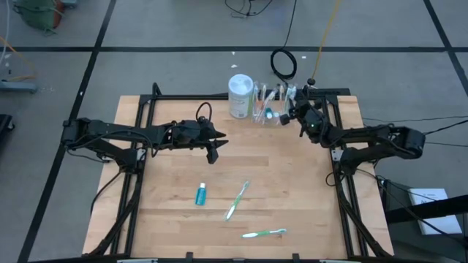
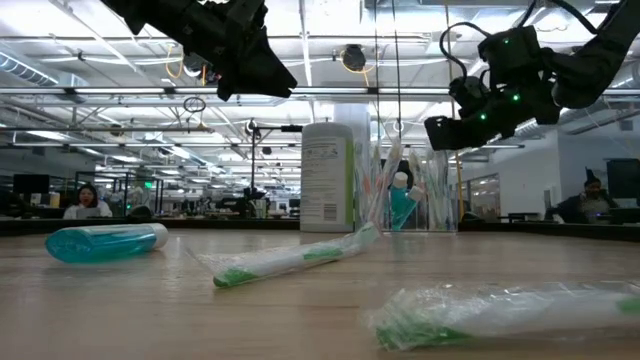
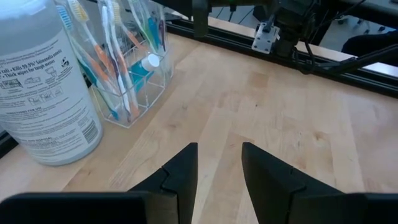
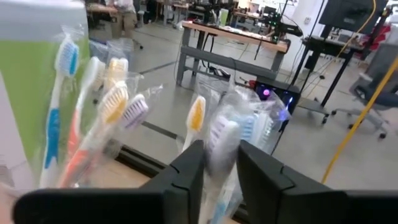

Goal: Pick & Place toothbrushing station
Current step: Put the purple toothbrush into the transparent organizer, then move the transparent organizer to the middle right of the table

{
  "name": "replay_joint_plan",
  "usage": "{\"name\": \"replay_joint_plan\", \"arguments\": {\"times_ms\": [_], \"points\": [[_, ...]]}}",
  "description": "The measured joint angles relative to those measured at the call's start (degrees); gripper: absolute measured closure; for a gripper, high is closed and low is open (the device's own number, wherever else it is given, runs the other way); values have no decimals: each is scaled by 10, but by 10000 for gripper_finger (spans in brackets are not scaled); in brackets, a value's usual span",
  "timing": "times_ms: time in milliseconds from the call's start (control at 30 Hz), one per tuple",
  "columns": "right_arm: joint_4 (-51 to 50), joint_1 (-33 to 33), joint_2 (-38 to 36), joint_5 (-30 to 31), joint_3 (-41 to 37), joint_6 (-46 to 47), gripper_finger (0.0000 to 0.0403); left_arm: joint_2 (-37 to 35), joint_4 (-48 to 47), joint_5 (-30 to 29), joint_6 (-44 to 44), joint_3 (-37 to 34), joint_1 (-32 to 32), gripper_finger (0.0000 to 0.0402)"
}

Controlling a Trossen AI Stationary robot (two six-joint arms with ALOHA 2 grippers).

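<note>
The clear plastic holder (image 1: 267, 109) stands at the table's far edge with several wrapped toothbrushes upright in its slots; it also shows in the low view (image 2: 425, 205) and the left wrist view (image 3: 127, 74). My right gripper (image 1: 294, 113) is just right of and above the holder, part open around a wrapped toothbrush (image 4: 221, 146) with a pale head. My left gripper (image 1: 213, 151) is open and empty above the table's middle left, its fingers apart in the left wrist view (image 3: 219, 180). Two wrapped green toothbrushes (image 1: 237, 200) (image 1: 265, 234) lie flat on the table near the front. My right gripper is part open, with the wrapped toothbrush between its two fingers, just below the pale bristle head (image 4: 219, 163). The fingers come level from the table's right side and lie across the brush. The brush stands upright, head up; its lower end is hidden by the fingers.
A tall white bottle (image 1: 240, 95) stands just left of the holder. A small blue bottle (image 1: 200, 194) lies on its side at the middle left. A black frame (image 1: 146, 109) runs along the table's edges. Bare wood (image 1: 278, 168) lies in the middle.
</note>
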Motion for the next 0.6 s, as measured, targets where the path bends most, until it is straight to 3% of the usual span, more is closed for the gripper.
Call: {"name": "replay_joint_plan", "arguments": {"times_ms": [300,467,600], "points": [[-114,26,-66,0,0,-46,236,0,-3,1,-3,0,0,273],[-181,79,-117,5,0,-62,223,0,-3,1,-1,0,0,273],[-219,112,-151,44,0,-66,226,0,-3,1,3,0,0,273]]}}
